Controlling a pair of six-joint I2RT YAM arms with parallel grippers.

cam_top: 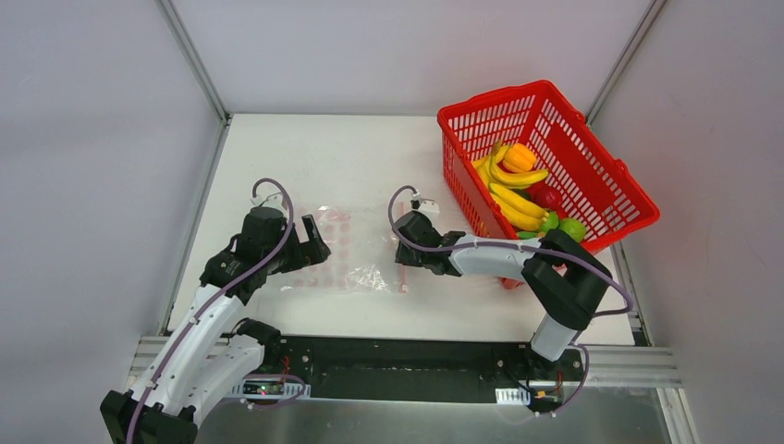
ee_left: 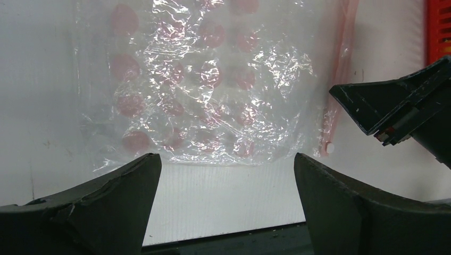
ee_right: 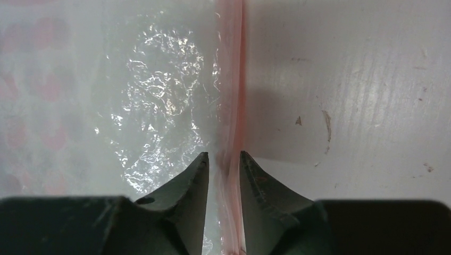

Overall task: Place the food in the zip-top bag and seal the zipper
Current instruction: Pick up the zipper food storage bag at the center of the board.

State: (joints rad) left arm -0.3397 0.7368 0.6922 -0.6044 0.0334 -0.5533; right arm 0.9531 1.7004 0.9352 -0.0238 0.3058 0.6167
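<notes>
I find the clear, flimsy zip-top bag (cam_top: 351, 242), printed with pale pink dots, lying flat on the white table (cam_top: 370, 157) between the two arms. Its thin pink-red zipper (ee_right: 228, 79) forms the bag's right edge, with its long axis running near to far. The mouth therefore faces right, toward the red plastic lattice basket (cam_top: 610, 185). The food (cam_top: 513, 190) (yellow toy bananas, an orange, green pieces) sits in that basket, well apart from the bag. I see none inside the bag.

The right tool (ee_right: 224, 170) is the nearer one to the zipper. Its fingers straddle the strip partway along, one on each side, with the jaws set narrow. I cannot tell whether the pads actually clamp it. The left tool (ee_left: 227, 175) stands wide open and holds nothing, just beside the bag's left edge and pointing right across it.

In my judgement, the coming move turns on the right tool's hold on the zipper, since the mouth must open on the basket side.
</notes>
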